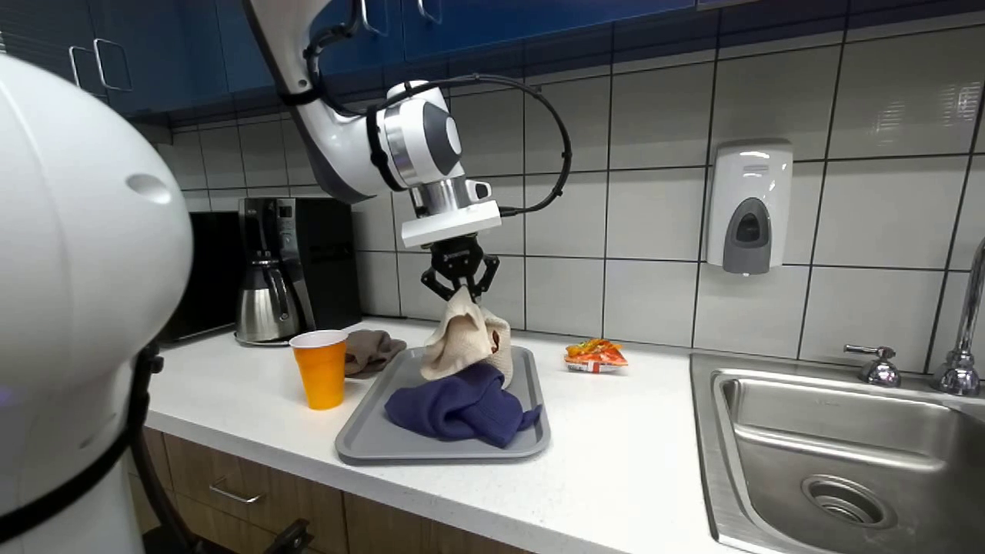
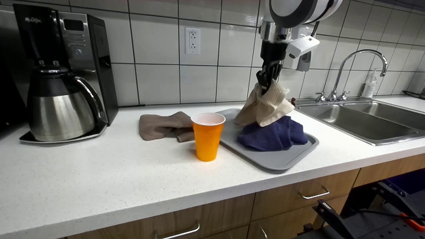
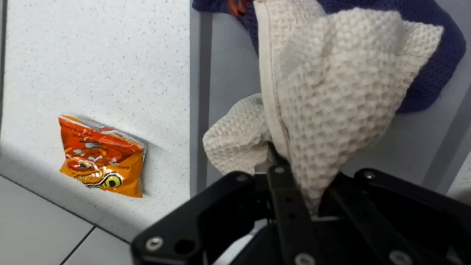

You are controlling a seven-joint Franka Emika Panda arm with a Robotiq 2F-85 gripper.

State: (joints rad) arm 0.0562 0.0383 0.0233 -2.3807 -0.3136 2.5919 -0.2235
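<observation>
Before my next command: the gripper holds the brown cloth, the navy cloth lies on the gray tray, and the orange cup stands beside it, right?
Not quite: the gripper holds the cream cloth, not the brown cloth, as both exterior views show. The navy cloth lies on the gray tray, and the orange cup stands beside the tray.

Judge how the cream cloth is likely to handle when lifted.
The cream cloth is probably floppy: it hangs in loose folds from the hand. Its thin fabric suggests low weight for its size. Its coarse, dimpled weave may resist slipping.
</observation>
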